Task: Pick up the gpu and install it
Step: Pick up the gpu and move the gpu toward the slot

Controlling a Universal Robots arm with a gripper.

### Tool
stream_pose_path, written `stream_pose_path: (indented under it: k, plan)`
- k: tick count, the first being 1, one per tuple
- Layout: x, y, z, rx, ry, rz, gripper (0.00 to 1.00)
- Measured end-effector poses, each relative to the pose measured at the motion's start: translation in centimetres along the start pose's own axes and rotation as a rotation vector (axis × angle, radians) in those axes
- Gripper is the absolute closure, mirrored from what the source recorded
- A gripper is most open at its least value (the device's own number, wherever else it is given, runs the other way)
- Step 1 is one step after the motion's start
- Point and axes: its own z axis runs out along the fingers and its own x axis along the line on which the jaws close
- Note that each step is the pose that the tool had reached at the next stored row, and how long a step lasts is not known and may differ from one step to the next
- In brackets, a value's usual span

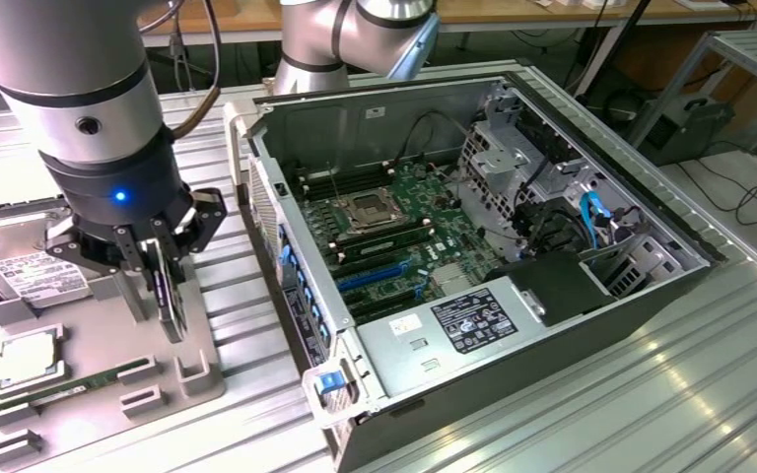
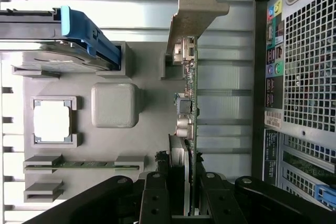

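The gripper (image 2: 182,181), fingers drawn to a narrow gap, is clamped on both faces of the gpu (image 2: 191,98), which stands upright on edge with its silver bracket (image 2: 197,11) at a slot of the grey holder tray (image 2: 147,145). The tray lies just beside the open computer case (image 1: 484,424), on the exterior view's left; whether the card rests in the slot cannot be told.

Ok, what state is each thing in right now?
gripper: closed on the graphics card.
graphics card: upright on edge at its slot in the tray, gripped.
computer case: side open, motherboard exposed.
hard drive: lying flat on the tray.
memory stick: seated in its tray slot.
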Motion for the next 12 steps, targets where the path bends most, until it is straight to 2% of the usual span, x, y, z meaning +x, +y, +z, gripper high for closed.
stream_pose_path:
  k: [12]
  plan:
    - [-0.01,0.03,-0.73,0.0013,0.0002,0.0,0.73]
